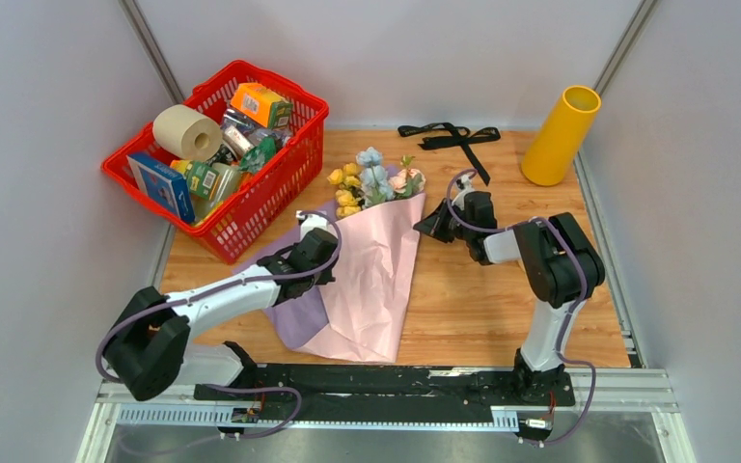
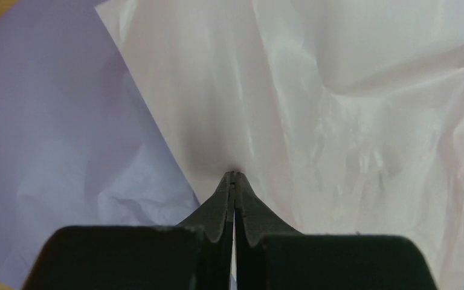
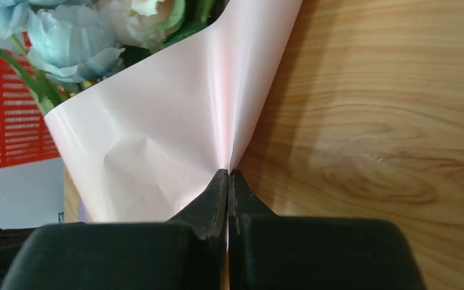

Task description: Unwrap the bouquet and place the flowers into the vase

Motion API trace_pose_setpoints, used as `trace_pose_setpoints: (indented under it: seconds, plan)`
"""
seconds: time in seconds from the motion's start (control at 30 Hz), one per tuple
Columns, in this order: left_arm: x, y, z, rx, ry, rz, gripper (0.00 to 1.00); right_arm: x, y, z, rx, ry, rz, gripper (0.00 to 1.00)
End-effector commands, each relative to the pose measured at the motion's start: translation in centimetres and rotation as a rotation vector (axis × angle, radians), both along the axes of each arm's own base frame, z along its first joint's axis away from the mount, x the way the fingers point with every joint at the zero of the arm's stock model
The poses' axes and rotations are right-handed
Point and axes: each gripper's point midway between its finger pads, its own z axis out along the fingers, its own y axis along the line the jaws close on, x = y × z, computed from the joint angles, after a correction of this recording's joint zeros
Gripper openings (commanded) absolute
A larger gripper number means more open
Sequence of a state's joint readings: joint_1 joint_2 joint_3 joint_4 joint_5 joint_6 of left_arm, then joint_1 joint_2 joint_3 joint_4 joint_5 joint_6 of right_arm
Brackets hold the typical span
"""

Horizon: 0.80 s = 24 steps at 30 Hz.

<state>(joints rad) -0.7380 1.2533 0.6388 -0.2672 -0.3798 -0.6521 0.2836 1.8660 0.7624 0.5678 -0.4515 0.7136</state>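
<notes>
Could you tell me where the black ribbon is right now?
In the top view the black ribbon lies loose at the far edge of the table, right of centre, between the flowers and the vase.

The bouquet [image 1: 367, 280] lies flat mid-table. I pinch its loose pink paper on both sides. Its flowers [image 1: 376, 181] point to the far edge. The yellow vase [image 1: 562, 135] stands in the far right corner.
</notes>
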Motion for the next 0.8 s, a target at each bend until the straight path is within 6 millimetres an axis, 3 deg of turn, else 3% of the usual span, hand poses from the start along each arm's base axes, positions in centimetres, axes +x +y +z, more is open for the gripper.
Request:
trace_pose_setpoints:
  seconds: [0.0, 0.2, 0.37, 0.63, 0.77]
  plan:
    - [3.7, -1.7, 2.0, -0.001, -0.105, 0.023, 0.0, 3.9, -0.6, 2.2, 0.045, -0.107, -0.077, 0.0]
    - [7.1, -2.5, 1.6, 0.047, -0.109, 0.051, 0.0, 6.6, -2.5, 2.2, 0.025, -0.124, -0.202, 0.0]
    - [9.9, -1.9, -0.4, 0.115, -0.043, 0.09, 0.0, 8.2, -2.6, 1.9, 0.063, -0.117, -0.261, 0.0]
    - [14.8, -2.7, 2.9, 0.09, -0.09, 0.115, 0.0, 9.7, -3.0, 1.6, 0.11, -0.092, -0.35, 0.0]
    - [14.0, -2.7, 5.4, 0.069, -0.102, 0.074, 0.0, 9.1, -3.8, 2.8, -0.015, -0.094, -0.322, 0.3]
